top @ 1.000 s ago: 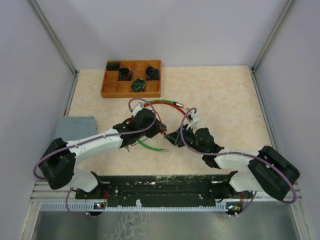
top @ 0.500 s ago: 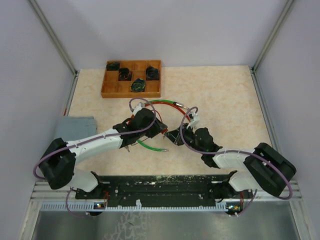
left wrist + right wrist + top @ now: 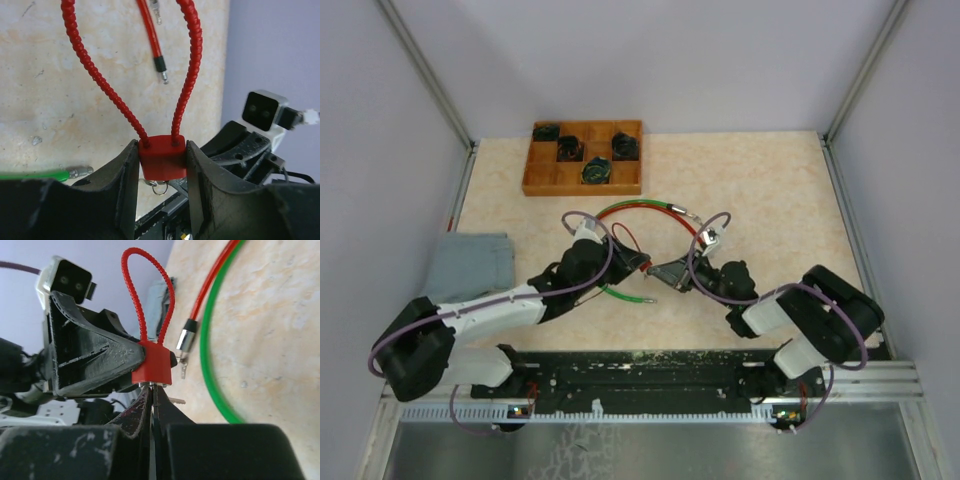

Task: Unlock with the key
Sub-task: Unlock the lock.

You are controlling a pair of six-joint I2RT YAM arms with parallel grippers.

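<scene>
A red padlock (image 3: pixel 161 157) with a red ribbed cable loop (image 3: pixel 90 70) is held above the table. My left gripper (image 3: pixel 161 156) is shut on the lock's body, one finger on each side. In the right wrist view the lock (image 3: pixel 152 365) sits just above my right gripper (image 3: pixel 153 392), which is shut on a thin key (image 3: pixel 153 388) whose tip meets the lock's underside. A small key ring (image 3: pixel 160 188) hangs below the lock. In the top view both grippers, left (image 3: pixel 638 264) and right (image 3: pixel 663 273), meet at the table's middle.
A green cable (image 3: pixel 620 295) and a red-and-green cable (image 3: pixel 640 206) lie on the table around the grippers. A wooden compartment tray (image 3: pixel 548 176) with several dark items stands at the back left. A grey cloth (image 3: pixel 470 265) lies at the left edge.
Both arms have changed posture: the left wrist has drawn back to the left and the right elbow has moved left. The grippers still meet at about the same spot.
</scene>
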